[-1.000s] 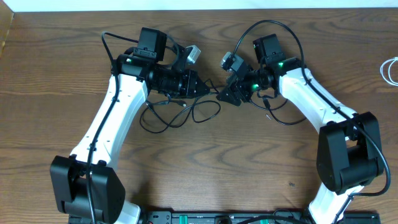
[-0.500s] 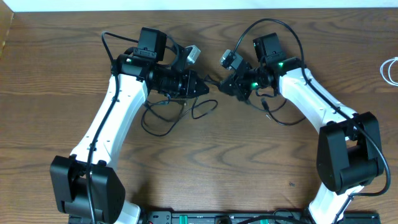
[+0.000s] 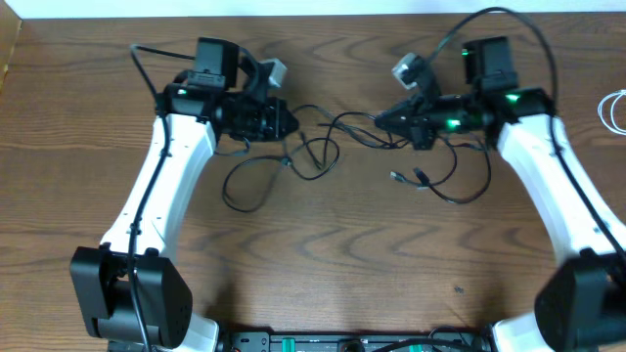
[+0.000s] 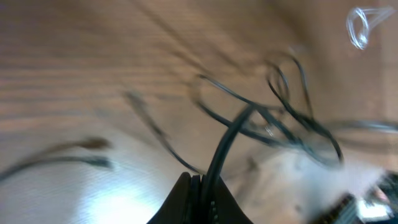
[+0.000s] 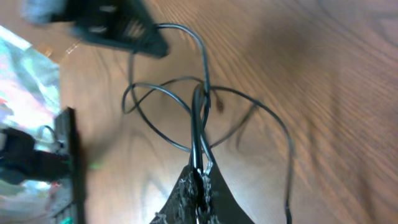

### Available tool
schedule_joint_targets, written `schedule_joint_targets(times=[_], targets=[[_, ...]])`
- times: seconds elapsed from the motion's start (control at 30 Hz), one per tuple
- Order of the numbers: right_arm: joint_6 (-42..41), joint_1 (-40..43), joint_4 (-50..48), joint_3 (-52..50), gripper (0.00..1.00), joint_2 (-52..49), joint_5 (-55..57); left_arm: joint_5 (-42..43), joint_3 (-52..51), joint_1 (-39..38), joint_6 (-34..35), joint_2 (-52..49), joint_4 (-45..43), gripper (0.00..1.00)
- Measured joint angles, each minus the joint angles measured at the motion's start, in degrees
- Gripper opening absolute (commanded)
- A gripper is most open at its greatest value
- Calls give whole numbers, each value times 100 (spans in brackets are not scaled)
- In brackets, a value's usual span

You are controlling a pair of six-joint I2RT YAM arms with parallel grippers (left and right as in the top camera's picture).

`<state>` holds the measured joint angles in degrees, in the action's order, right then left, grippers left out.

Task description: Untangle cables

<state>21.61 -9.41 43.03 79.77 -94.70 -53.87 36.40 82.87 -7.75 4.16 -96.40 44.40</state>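
Cables (image 3: pixel 315 147): the black tangle hangs above the table (image 3: pixel 323 284) at far centre, strung between the two grippers. Slack loops sag toward the near side, and two small plugs (image 3: pixel 395 177) lie loose right of centre. One white cable (image 3: pixel 616 110) sits coiled well apart at the right edge, untouched. Left gripper (image 3: pixel 287 119): clamped on a black strand; the left wrist view shows the jaws pinched together with the cord running out between them. Right gripper (image 3: pixel 384 117): a second ago its jaws stood apart beside the knot; now they are clenched on a black strand, which the right wrist view confirms. Change: the arms were nose to nose at centre and have since drawn apart, left arm going left, right arm going right. The bundle between them has opened from a tight clump into a longer run with visible crossings. Judgement: the pull-apart step is under way, and the knot is loosened but not cleared, with several loops still crossing near the middle. More spreading is likely needed; the risk is cinching a crossing tighter instead of freeing it.
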Motion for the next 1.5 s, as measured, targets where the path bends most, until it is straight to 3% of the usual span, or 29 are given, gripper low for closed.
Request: schedule_joint_targets(times=[0.23,0.47,0.5,0.67,0.77,1.0,1.2,1.5], targets=[[236,44,527,0,1,461,-520,-933,0,435,101,0,-417,8],[-170,645,-345,-7,1,1200,-1130,-1340,0,544,164,0,-243,8],[-319,752,-468,-2,4,1303,-1084,-1346,0,538,164,0,-240,7],[-828,793,-608,2,49,1370,-708,-1226,0,533,160,0,-219,7],[-946,533,-671,4,61,1045,-437,-1067,0,533,162,0,-170,7],[-1058,-304,-1427,4,75,-278,-105,-938,0,501,162,0,129,7],[-1268,-691,-2503,0,73,-1456,-313,-929,0,490,162,0,186,8],[-1930,-1051,-3897,-2,69,-2520,-1805,-929,0,490,162,0,188,8]])
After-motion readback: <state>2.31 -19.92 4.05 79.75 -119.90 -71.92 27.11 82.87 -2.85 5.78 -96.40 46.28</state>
